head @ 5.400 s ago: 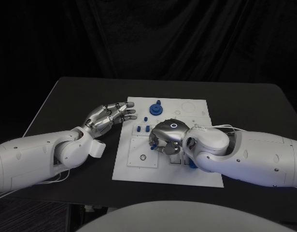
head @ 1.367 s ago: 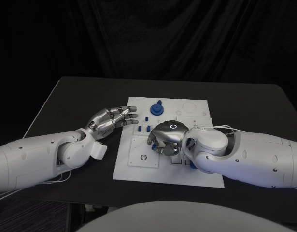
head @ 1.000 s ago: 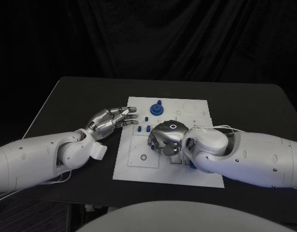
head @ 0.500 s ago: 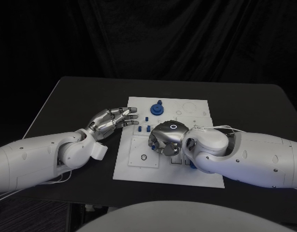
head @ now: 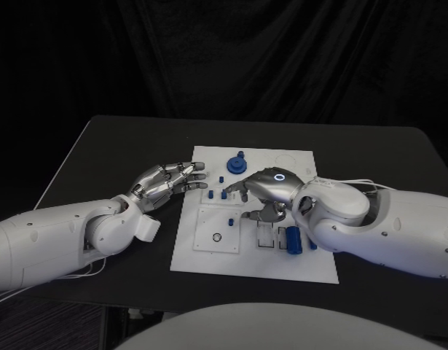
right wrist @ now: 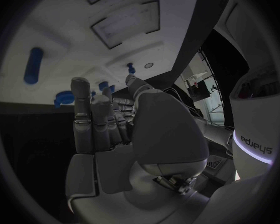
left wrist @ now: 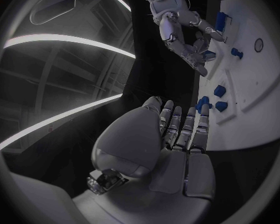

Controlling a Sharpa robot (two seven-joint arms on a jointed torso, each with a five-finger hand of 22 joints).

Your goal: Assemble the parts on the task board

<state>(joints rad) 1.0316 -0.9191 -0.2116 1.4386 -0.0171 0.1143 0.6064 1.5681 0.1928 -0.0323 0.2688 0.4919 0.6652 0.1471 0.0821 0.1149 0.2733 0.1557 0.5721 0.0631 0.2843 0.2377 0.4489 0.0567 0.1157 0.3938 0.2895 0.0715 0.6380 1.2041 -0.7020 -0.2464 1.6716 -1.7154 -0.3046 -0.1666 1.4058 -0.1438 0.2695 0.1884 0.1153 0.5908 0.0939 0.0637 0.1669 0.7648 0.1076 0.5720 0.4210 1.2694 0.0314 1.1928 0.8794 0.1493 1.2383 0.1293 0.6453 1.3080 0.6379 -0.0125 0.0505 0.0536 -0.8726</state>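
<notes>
The white task board lies mid-table. A round blue part with a knob stands near its far edge, and small blue pegs stand left of centre. Two blue cylinders lie beside the slots at the near right. My right hand is over the board's middle, fingers apart and holding nothing; the right wrist view shows its fingers straight, with a blue cylinder and pegs beyond. My left hand hovers at the board's left edge, fingers extended, empty, pointing at the pegs.
The black table surrounds the board, with free room at the far side and to the right. My right forearm lies across the board's right edge. A square recess with a small ring sits at the near left.
My right hand has lifted and turned away from the board's middle, its fingers uncurling, and the blue cylinders near the right edge now show. My left hand has hardly moved.
</notes>
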